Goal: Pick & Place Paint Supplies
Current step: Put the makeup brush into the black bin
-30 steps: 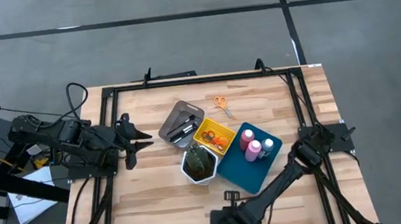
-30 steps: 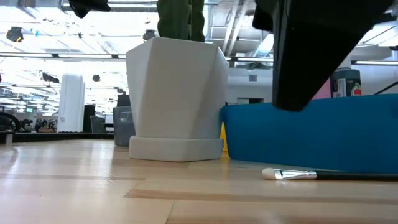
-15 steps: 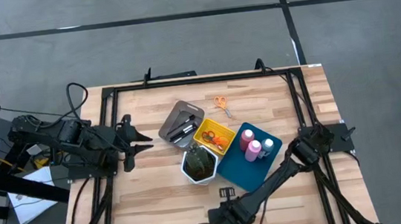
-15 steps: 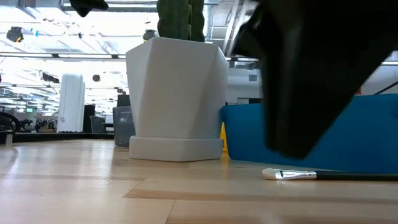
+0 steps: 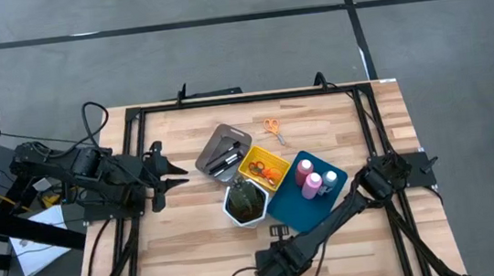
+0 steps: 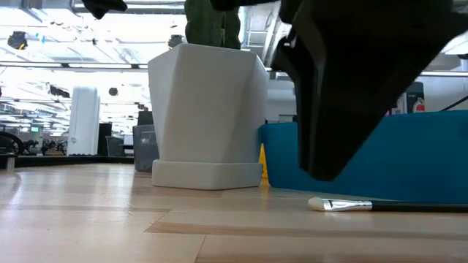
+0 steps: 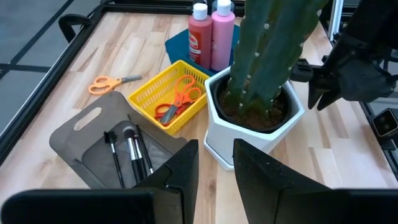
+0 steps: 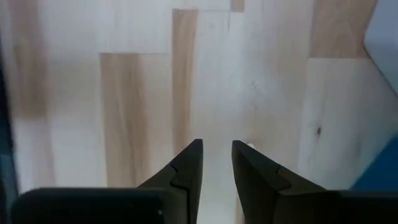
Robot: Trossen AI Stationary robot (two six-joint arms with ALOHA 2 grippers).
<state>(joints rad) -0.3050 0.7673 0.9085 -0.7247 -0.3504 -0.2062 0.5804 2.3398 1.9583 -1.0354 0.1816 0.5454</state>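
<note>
A thin brush (image 6: 351, 205) with a white tip lies flat on the table just in front of the blue tray (image 6: 409, 157). My right gripper (image 6: 325, 172) hangs open just above it, fingers pointing down (image 8: 216, 149), near the table's near edge (image 5: 278, 233). Two pink bottles (image 5: 307, 174) and a grey white-capped bottle (image 5: 330, 179) stand in the blue tray. Dark-tipped brushes (image 7: 127, 152) lie in the grey tray. Red and orange scissors (image 7: 183, 99) lie in the yellow tray; orange scissors (image 5: 273, 130) lie on the table. My left gripper (image 5: 177, 173) waits open at the left.
A white hexagonal pot (image 5: 246, 202) with a cactus (image 7: 273, 50) stands between the grey tray (image 5: 222, 150), yellow tray (image 5: 251, 161) and blue tray (image 5: 303, 213). Black frame rails (image 5: 225, 102) border the table. Bare wood lies left of the pot and along the near edge.
My right gripper has come down toward the brush on the table and shifted a little toward the far edge and the pot. Its arm's elbow has shifted a little toward the far edge. The brush has stayed still.
</note>
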